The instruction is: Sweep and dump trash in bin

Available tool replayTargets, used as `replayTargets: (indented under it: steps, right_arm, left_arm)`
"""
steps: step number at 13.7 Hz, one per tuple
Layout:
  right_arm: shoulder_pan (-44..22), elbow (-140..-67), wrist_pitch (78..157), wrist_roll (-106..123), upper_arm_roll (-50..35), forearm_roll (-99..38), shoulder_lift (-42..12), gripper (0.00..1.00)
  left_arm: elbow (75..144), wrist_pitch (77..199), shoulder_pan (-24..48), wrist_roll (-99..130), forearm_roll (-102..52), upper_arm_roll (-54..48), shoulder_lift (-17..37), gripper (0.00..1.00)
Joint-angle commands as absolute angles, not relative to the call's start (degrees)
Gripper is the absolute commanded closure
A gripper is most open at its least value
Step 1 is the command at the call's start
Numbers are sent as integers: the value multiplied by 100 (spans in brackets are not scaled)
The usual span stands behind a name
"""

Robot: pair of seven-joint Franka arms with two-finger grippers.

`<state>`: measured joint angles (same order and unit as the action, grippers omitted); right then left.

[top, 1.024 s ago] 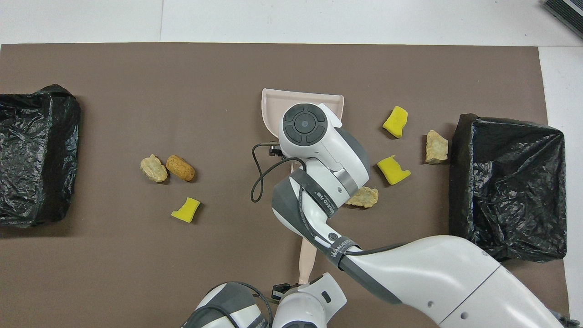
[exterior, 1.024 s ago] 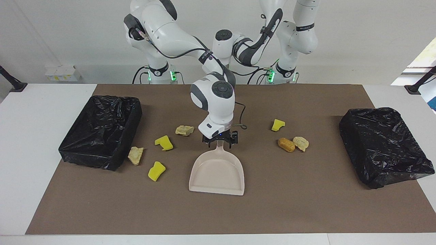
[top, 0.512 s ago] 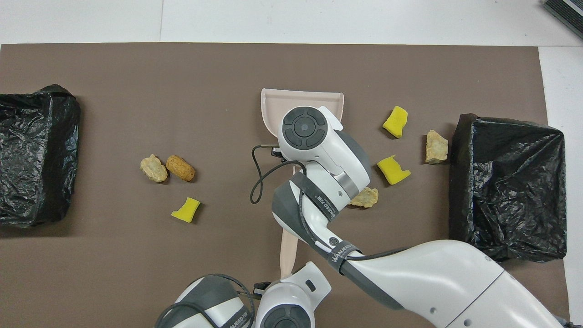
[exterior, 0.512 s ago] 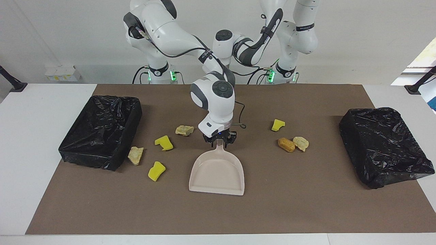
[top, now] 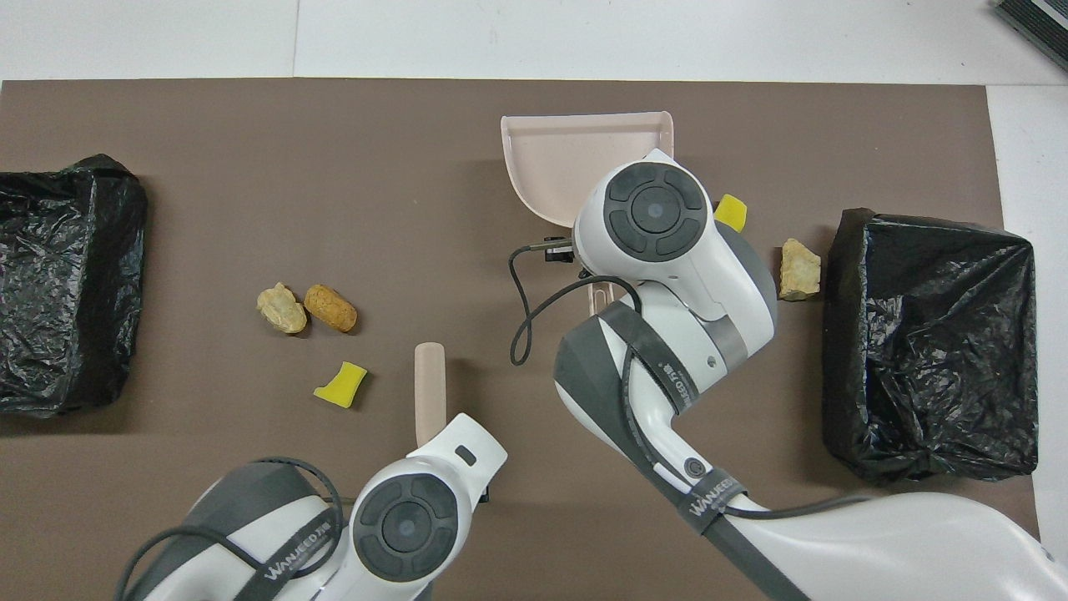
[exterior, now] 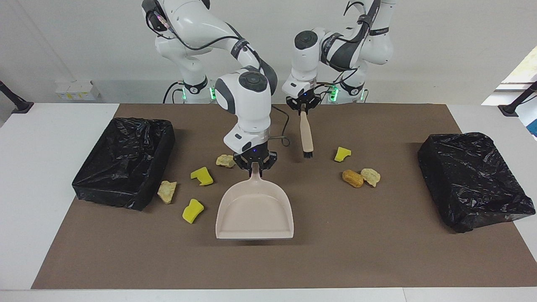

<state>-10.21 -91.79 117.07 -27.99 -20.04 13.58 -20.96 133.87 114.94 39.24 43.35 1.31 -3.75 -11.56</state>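
My right gripper (exterior: 255,163) is shut on the handle of a pale pink dustpan (exterior: 254,212) and holds it slightly above the brown mat; the pan also shows in the overhead view (top: 576,159). My left gripper (exterior: 303,109) is shut on a wooden-handled brush (exterior: 306,136) that hangs bristles down over the mat. Trash lies in two groups. Two yellow chunks (exterior: 202,175) (exterior: 193,210) and two beige pieces (exterior: 167,191) (exterior: 226,160) lie beside the dustpan. A yellow chunk (exterior: 342,154), an orange-brown lump (exterior: 353,178) and a beige piece (exterior: 371,176) lie near the brush.
An open bin lined with a black bag (exterior: 126,161) stands at the right arm's end of the table. A second black-bagged bin (exterior: 474,180) stands at the left arm's end. The brown mat (exterior: 356,251) covers the middle of the white table.
My right gripper lifted the dustpan slightly and moved it toward the right arm's end. My left gripper moved the brush toward the left arm's end, out from under the right arm.
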Motion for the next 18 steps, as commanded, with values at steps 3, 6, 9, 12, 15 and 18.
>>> replayTargets:
  steps: [3,6,9,12,15,18]
  right_arm:
    - [-748,-9439,11391,-612,-2074,1204,-1828,100]
    - [-685,-9387,10725,683,-2074,1204,-1811,100]
    - [-651,-9395,10574,1885,-2074,1204,-1775,100]
    - [-440,-9439,10617,2800,-2083,1195,-1793,100]
    - [-404,-9422,10661,3654,-2074,1213,-1942,100]
    - [-396,-9317,10740,4313,-2065,1318,-2118,100]
  left_arm:
    - [12947,11162,2490,3193,342,-439,-1134,100]
    - [12946,11258,1550,2437,466,-439,-1055,100]
    - [12990,11548,653,2198,571,-439,-967,100]
    - [13209,11916,167,2101,571,-439,-958,100]
    - [13518,12594,255,1883,580,-457,-739,100]
    - [13517,12604,473,821,554,-466,-633,100]
